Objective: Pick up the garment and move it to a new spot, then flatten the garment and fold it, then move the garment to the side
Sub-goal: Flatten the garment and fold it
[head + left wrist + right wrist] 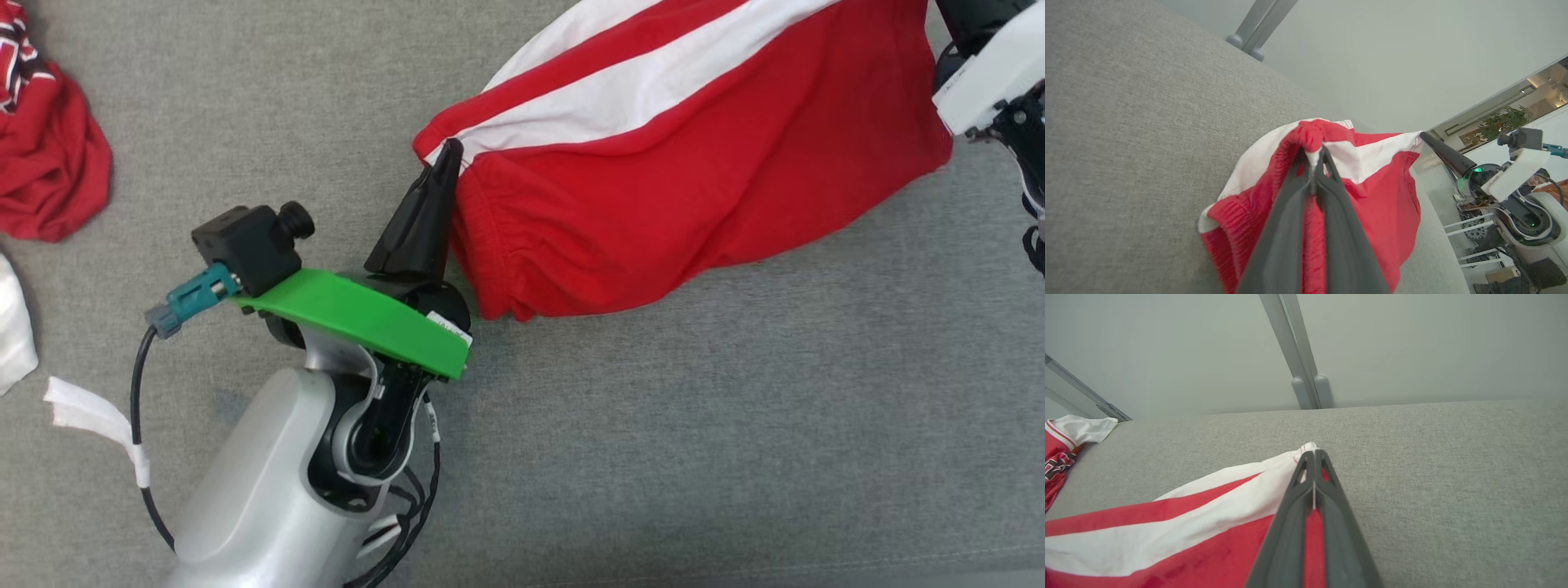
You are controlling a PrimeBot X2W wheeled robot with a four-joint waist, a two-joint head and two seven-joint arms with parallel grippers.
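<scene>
Jaws are sitting together on both sides. Left end effector (449,151) is pinching the gathered waistband edge of the garment (694,147); right end effector (1313,454) is nipping the white hem corner at the far end. The red-and-white shorts are stretching between the two over the grey surface (653,449), with the middle sagging. I'm not able to tell whether that belly is touching the cloth below.

Risks I'm watching:
- Both bites are sitting right at the fabric edge, so I'm judging that any sideways tug is risking the hem slipping out, right side first.
- If I'm moving the arms at unequal pace, tension is going lopsided and one corner is popping free.
- The sagging middle is likely dragging and bunching on the surface if I'm travelling low, which is undoing the flatten step.
- Another red garment (49,155) and a white cloth (12,327) are lying loose at the left; drifting that way is inviting a snag.

Containers: none in play; everything is lying on open surface.
</scene>
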